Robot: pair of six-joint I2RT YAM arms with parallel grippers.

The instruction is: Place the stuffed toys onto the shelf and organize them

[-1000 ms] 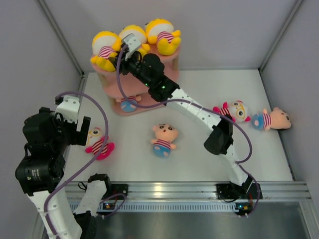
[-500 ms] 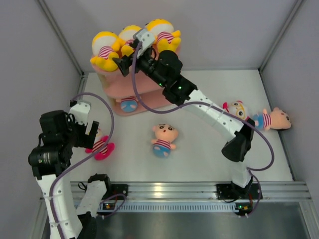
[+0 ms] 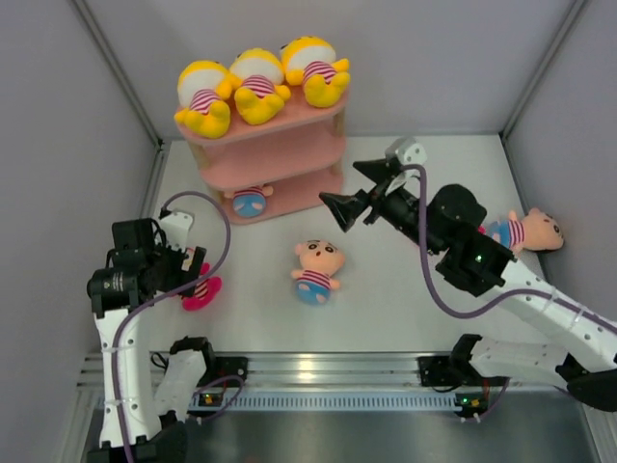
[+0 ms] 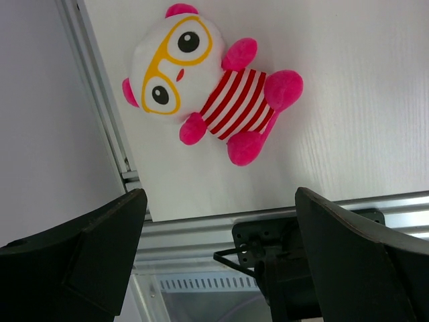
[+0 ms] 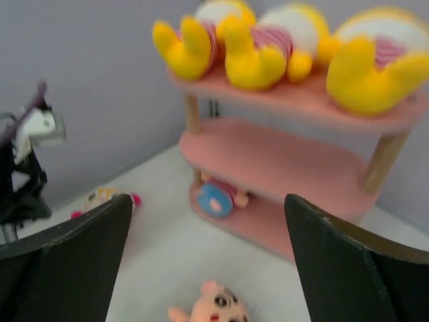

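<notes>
The pink shelf point(image 3: 289, 154) point(image 5: 281, 157) carries three yellow stuffed toys point(image 3: 255, 82) point(image 5: 268, 47) side by side on its top tier. A blue-bottomed toy point(image 3: 249, 201) point(image 5: 218, 194) lies on the lowest tier. My right gripper point(image 3: 352, 190) point(image 5: 208, 201) hangs open and empty to the right of the shelf, facing it. A peach-faced toy point(image 3: 316, 270) point(image 5: 214, 308) lies on the table below it. My left gripper point(image 3: 159, 265) point(image 4: 220, 221) is open and empty just above a pink-limbed, glasses-wearing toy point(image 3: 201, 286) point(image 4: 208, 94) at the table's left.
Another peach-faced toy point(image 3: 530, 231) lies by the right wall, partly behind my right arm. The metal rail point(image 3: 337, 367) runs along the near table edge, close under the left gripper. Grey walls enclose the table on three sides.
My right gripper opened, left the middle yellow toy on the top tier, and pulled back to the right. My left gripper dropped lower over the pink-limbed toy.
</notes>
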